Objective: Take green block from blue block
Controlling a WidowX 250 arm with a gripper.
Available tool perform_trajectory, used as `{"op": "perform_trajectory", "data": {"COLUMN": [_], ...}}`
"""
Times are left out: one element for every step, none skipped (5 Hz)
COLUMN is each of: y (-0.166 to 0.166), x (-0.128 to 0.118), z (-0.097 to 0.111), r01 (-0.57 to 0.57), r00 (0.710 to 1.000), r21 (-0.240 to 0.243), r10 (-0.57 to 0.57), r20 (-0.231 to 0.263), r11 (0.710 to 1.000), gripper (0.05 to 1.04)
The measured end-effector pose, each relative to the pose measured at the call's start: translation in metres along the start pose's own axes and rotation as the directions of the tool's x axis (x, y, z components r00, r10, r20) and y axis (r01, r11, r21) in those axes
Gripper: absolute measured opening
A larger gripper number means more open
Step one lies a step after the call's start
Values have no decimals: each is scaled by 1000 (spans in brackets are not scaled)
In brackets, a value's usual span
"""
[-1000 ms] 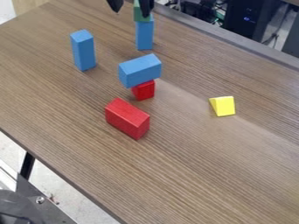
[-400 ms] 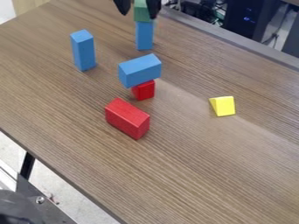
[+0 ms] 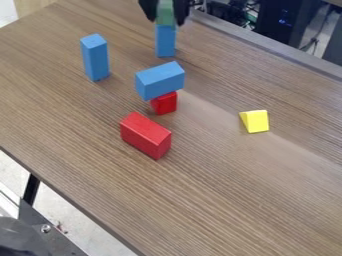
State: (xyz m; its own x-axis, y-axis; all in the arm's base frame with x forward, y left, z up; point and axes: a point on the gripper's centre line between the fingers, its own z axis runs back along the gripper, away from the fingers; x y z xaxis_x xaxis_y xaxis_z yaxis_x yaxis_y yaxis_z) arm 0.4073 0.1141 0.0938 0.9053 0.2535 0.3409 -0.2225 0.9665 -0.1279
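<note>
Gripper at the green block, atop its blue block at 12 o'clock

Taking the view as a clock face with 12 at the top edge, the black gripper (image 3: 165,22) hangs down at 12 o'clock, on both sides of the green block (image 3: 165,14). I cannot tell whether it pinches the block or is spread around it. The green block sits on top of the upright blue block (image 3: 165,41), which stands on the wood-grain table (image 3: 220,200).

Between the centre and 12 o'clock, a blue block on its side (image 3: 160,81) rests on a small red block (image 3: 165,103). Just off the centre toward 8 o'clock lies a larger red block (image 3: 145,135), apart from the small red one. Another upright blue block (image 3: 95,58) stands toward 11 o'clock. At 3 o'clock is a yellow block (image 3: 255,121) with a sloping side, well apart from the others.

Beyond the table's edge, a dark computer case (image 3: 284,22) stands toward 1 o'clock, and a black table leg (image 3: 31,189) shows at 8 o'clock.
</note>
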Motion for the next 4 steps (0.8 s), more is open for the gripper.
{"op": "perform_trajectory", "data": {"y": [-3, -6, -25, -60], "x": [2, -1, -6, -4], "z": [-2, -3, 13, 39], "r01": [-14, -12, -4, 68], "r00": [1000, 1000, 999, 992], "r21": [48, 50, 10, -37], "r10": [13, 11, 3, -64], "r20": [17, 22, 52, 113], "r11": [999, 999, 1000, 997], "gripper": [575, 574, 574, 574]}}
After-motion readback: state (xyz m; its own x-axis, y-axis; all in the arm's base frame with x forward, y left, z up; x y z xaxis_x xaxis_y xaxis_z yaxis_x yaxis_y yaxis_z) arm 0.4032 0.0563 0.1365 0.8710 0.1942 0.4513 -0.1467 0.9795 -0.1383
